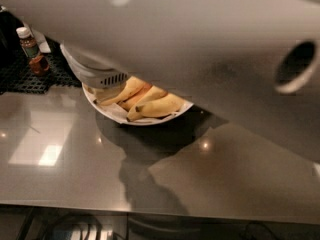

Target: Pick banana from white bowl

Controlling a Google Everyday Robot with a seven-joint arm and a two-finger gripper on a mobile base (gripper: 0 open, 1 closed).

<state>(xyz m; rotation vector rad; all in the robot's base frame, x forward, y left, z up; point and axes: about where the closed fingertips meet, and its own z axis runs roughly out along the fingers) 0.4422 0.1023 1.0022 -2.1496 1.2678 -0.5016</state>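
The white bowl (pixel 150 120) lined with white paper sits on the grey counter, and only its front part shows. Several yellow bananas (pixel 155 105) lie in it, pointing to the right. My arm (pixel 200 44) crosses close to the camera and hides the back of the bowl and the upper half of the view. The gripper (pixel 100 81) hangs from it over the left side of the bowl, above the bananas' left ends. Its grey vented body and part of its beige fingers show.
A small brown bottle with a white cap (pixel 31 51) stands on a black grid mat (pixel 25 76) at the back left. The glossy grey counter (pixel 200 174) runs to its front edge near the bottom of the view. The dark cup of wooden sticks is hidden.
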